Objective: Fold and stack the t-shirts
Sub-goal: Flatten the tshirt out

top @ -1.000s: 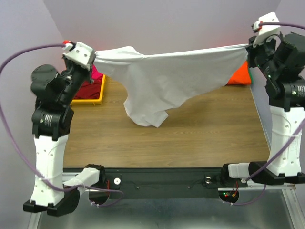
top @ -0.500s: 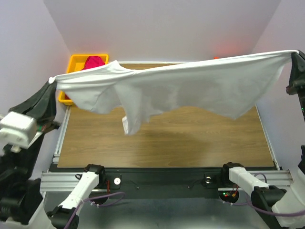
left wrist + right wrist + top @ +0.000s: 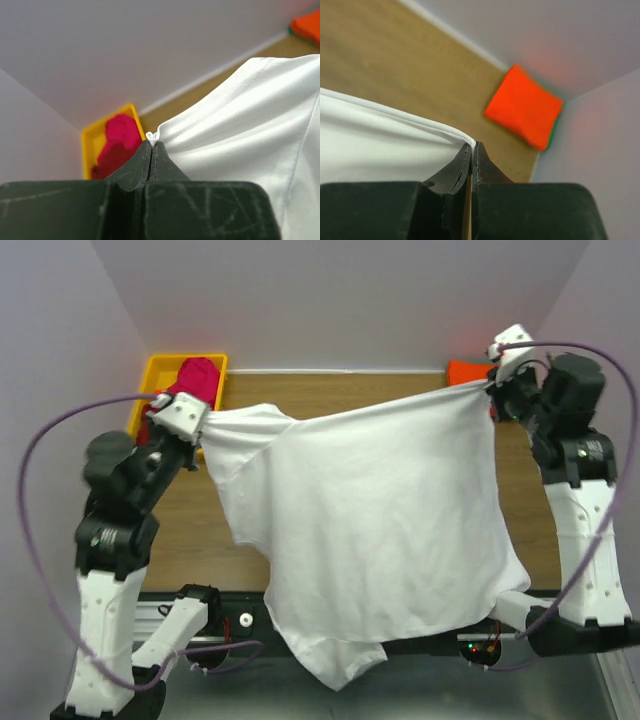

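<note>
Fingers (image 3: 131, 167) of left gripper (image 3: 196, 426): pressed together on a pinch of the white t-shirt (image 3: 370, 530), centre left. Fingers (image 3: 451, 172) of right gripper (image 3: 490, 390): likewise clamped on an edge of it, upper right.

Item 1, white t-shirt. Half a second earlier it is a taut, high band across the frame, with both arms swung wide. Now it is a broad sheet slung between the grippers at centre frame, its low end draping past the near rail at bottom centre. Judged: shake-out done and cloth opened; laying flat comes next; no fold made yet.

Item 2, table (image 3: 350, 390): wood top, showing above and left of the sheet.

Item 3, yellow bin (image 3: 157, 370), upper left: holds a magenta t-shirt (image 3: 200, 378) over a dark red t-shirt (image 3: 112, 159), both bunched.

Item 4, orange t-shirt (image 3: 522, 107), upper right corner: folded flat, in no container.
</note>
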Action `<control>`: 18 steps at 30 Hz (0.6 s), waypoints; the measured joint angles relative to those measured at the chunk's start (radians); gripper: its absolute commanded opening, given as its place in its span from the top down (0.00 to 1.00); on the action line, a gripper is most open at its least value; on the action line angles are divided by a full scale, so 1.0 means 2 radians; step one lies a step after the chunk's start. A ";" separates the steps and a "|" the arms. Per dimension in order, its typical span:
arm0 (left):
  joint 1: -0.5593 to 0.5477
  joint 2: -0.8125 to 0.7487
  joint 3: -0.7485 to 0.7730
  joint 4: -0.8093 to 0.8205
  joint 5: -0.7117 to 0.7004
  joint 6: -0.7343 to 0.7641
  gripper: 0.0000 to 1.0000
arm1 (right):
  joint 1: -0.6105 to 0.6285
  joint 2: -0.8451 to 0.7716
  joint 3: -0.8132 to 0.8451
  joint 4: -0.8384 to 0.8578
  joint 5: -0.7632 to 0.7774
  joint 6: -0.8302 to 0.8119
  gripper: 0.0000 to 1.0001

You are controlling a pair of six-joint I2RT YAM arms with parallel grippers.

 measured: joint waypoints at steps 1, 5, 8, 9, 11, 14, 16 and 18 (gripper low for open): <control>0.000 0.007 -0.033 0.000 0.001 0.003 1.00 | 0.000 0.009 -0.031 0.001 -0.007 -0.002 0.99; 0.002 0.063 -0.159 0.022 0.008 0.008 1.00 | 0.000 0.043 -0.167 0.006 -0.034 -0.012 0.99; 0.003 0.127 -0.226 0.056 0.008 0.008 1.00 | 0.000 0.072 -0.237 0.021 -0.042 -0.017 0.99; 0.003 0.150 -0.235 0.066 0.008 0.007 1.00 | 0.000 0.091 -0.253 0.029 -0.044 -0.017 0.99; 0.003 0.207 -0.240 0.091 0.006 0.005 1.00 | 0.000 0.136 -0.258 0.055 -0.044 -0.016 0.99; 0.003 0.301 -0.226 0.134 -0.003 0.001 1.00 | -0.001 0.221 -0.248 0.105 -0.039 -0.012 0.99; 0.003 0.355 -0.206 0.154 -0.011 0.001 1.00 | 0.000 0.275 -0.230 0.132 -0.032 -0.008 0.99; 0.003 0.418 -0.164 0.169 -0.017 0.000 1.00 | -0.001 0.317 -0.208 0.142 -0.027 -0.006 0.99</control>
